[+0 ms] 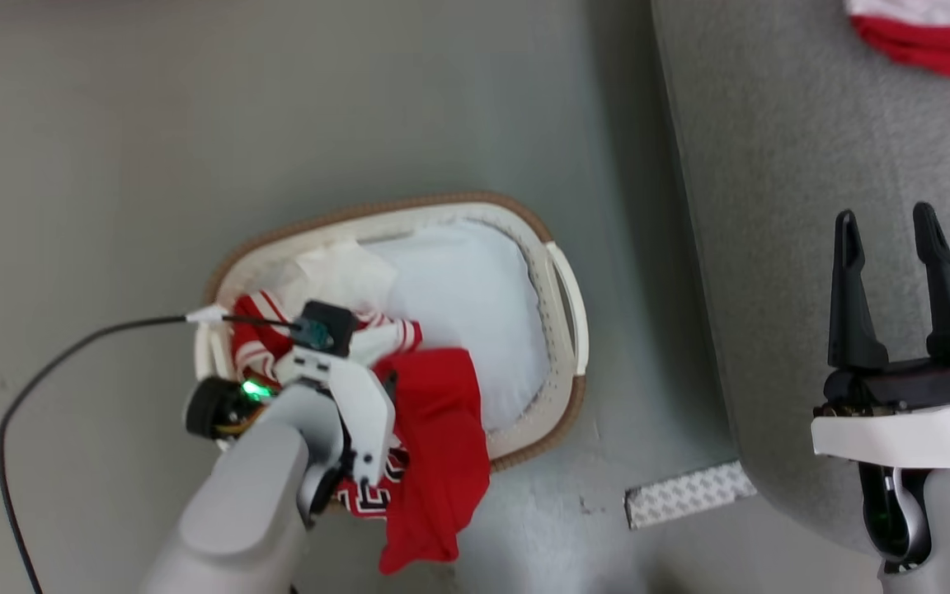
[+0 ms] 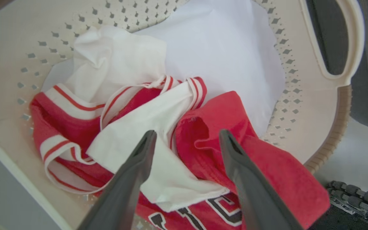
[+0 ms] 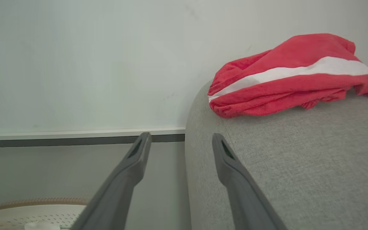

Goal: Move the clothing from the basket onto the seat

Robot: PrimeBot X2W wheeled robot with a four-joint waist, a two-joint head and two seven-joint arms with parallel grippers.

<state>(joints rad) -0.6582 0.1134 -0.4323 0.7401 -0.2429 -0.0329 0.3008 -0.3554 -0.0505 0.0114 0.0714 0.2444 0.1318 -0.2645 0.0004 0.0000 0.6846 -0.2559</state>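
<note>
- Red and white soft sports clothing lies bunched at one end of the oval white perforated plastic basket, which has a brown rim band.
- One red piece with black and white lettering drapes over the basket's rim toward the grey floor.
- A plain white liner covers the rest of the basket's bottom, bare of garments.
- The left gripper hangs over the heap with its two dark fingers spread wide and nothing between them. One tip is above a red-trimmed white sleeve, the other above red fabric. Whether the tips touch the cloth cannot be told.
- The right gripper hovers over the edge of the large grey fabric-upholstered seat, its fingers also wide apart and empty.
- A separate red garment with a white stripe rests crumpled on the seat near its rounded end, well apart from the right gripper.
- The basket stands on the floor near the seat, with a strip of floor between them.
- A thin black cable runs from the left wrist across the floor.
</note>
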